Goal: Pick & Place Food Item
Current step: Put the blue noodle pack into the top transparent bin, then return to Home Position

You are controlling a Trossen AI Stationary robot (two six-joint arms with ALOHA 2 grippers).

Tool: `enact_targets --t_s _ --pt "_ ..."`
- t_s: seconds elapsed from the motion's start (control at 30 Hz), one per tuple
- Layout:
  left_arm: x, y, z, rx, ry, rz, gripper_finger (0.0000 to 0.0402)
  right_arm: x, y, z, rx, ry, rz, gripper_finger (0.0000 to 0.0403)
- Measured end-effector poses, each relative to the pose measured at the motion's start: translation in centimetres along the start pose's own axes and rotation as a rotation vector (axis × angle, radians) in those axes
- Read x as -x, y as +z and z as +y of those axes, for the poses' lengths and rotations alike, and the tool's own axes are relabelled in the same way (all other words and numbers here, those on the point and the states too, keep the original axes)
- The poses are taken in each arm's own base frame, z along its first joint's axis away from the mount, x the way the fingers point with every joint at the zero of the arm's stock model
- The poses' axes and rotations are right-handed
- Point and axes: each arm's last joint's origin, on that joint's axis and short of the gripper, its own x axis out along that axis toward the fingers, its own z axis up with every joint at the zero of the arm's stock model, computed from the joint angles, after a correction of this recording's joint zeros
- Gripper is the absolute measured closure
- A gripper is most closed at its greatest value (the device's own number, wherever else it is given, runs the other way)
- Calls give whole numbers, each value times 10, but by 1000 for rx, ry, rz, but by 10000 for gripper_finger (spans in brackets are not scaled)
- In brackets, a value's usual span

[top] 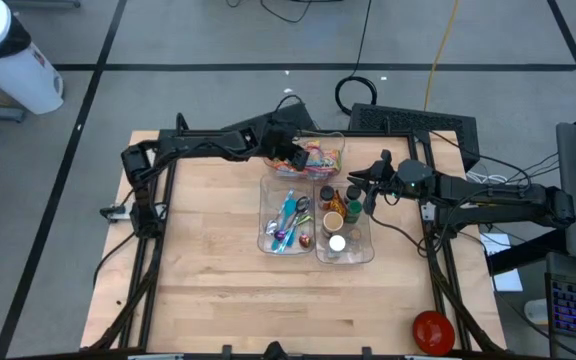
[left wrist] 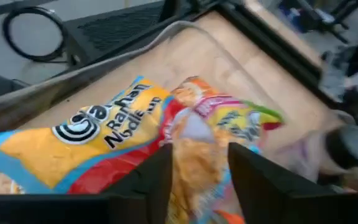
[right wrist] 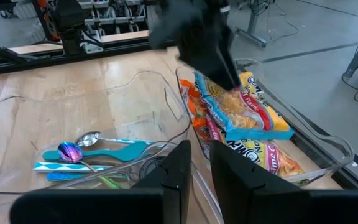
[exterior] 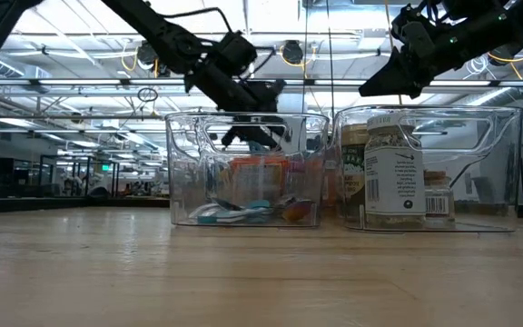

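Observation:
Several bright noodle packets [top: 320,158] lie in a clear bin [top: 340,140] at the table's far edge. My left gripper [left wrist: 199,177] hangs just over them above the bin, open. An orange packet [left wrist: 194,155] shows between its fingers, and a blue-and-yellow ramen packet [left wrist: 98,137] lies beside it. From the right wrist view the left gripper [right wrist: 225,78] stands at the upper edge of the topmost packet [right wrist: 247,115], which rests slanted on the others. My right gripper [top: 368,195] waits shut above the jar bin [top: 360,250], holding nothing. My left gripper comes at the packets slanting down from the table's left, its fingers [left wrist: 148,180] apart above the orange packet. Whether they touch it, I cannot tell. The packet lies on the other packets in the bin.
Two more clear bins stand side by side in mid-table, one holding spoons and utensils [top: 286,215], the other jars and bottles [top: 340,220]. A red round object [top: 433,330] sits at the near right corner. Bare wood [top: 218,280] spreads across the near and left parts.

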Motion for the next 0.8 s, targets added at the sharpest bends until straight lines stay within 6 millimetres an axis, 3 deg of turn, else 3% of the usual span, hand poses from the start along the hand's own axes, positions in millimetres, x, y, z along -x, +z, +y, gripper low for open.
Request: enact_targets --t_s 0.1,0.2,0.4,0.6,0.7,0.8 --pt "18 13 -2 5 -69 -17 214 0 0 0 1 0 5 353" --pt "50 30 -4 6 -155 -22 192 0 -1 0 1 0 8 353" --pt "133 46 -21 -181 -159 -43 173 0 -2 0 2 0 16 353" --pt "200 28 -50 -414 -64 -95 172 0 -2 0 3 -1 23 353" --pt "220 8 -58 -506 -156 -183 172 0 -3 0 4 -1 29 353" --pt "232 -21 -54 -550 -253 -273 172 0 -3 0 4 0 30 353"
